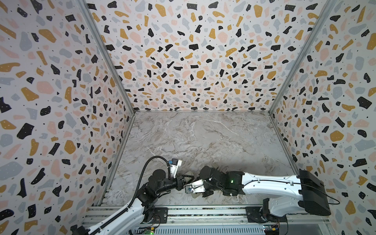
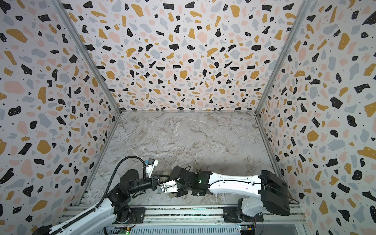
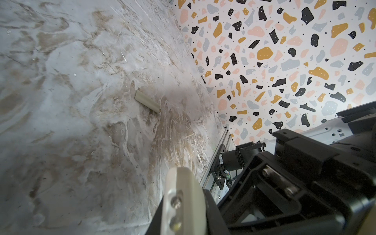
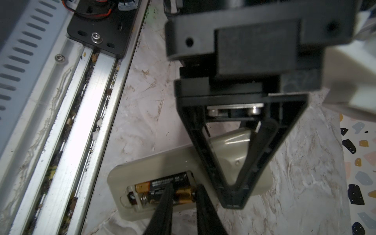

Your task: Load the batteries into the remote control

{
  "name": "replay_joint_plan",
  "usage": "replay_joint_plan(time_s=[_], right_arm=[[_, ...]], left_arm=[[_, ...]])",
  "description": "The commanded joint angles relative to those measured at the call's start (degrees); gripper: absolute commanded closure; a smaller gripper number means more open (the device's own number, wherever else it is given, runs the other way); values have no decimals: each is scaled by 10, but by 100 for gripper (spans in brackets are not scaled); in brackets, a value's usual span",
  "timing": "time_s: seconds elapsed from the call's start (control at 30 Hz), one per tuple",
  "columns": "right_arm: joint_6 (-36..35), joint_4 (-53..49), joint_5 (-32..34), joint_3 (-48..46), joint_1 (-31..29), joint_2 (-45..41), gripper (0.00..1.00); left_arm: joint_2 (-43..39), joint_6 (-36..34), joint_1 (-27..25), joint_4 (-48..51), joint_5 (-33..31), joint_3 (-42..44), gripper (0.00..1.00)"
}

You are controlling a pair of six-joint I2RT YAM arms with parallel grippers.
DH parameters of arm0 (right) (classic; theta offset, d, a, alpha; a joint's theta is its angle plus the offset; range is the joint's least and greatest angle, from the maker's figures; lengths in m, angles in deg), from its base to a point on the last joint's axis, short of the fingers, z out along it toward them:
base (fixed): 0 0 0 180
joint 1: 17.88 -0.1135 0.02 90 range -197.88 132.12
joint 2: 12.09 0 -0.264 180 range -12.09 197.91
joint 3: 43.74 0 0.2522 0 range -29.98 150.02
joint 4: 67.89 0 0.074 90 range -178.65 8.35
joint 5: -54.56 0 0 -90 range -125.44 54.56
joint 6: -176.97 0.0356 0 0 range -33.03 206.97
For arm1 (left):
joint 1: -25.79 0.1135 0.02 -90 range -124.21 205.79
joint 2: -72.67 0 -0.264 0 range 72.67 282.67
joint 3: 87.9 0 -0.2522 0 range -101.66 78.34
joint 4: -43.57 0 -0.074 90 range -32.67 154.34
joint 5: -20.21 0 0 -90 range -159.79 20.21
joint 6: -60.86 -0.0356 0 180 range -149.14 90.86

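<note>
The right fingers (image 4: 166,205), narrowly parted, straddle one battery (image 4: 184,196) at its gold end in the remote control (image 4: 146,168), which the left fingers (image 4: 234,200) clamp by the near edge of the table (image 4: 142,101). Uneven pressure could pop it out or lever the remote from that clamp.

Readable marking: one item only. One of the two batteries (image 4: 162,181), seated in the remote control (image 4: 154,162) near the 6 o'clock edge of the table (image 1: 203,138), carries rows of small white print on its dark body. Only "AAA" can be made out, and the remaining print is too blurred to read.
</note>
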Motion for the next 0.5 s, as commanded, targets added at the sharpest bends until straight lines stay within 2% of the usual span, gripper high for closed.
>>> replay_joint_plan(time_s=[0.0, 0.47], right_arm=[[1, -22, -2, 18, -1, 10, 79], [9, -36, 2, 17, -3, 13, 84]], left_arm=[[-13, 0, -3, -44, 11, -22, 100], [-47, 34, -2, -55, 10, -15, 100]])
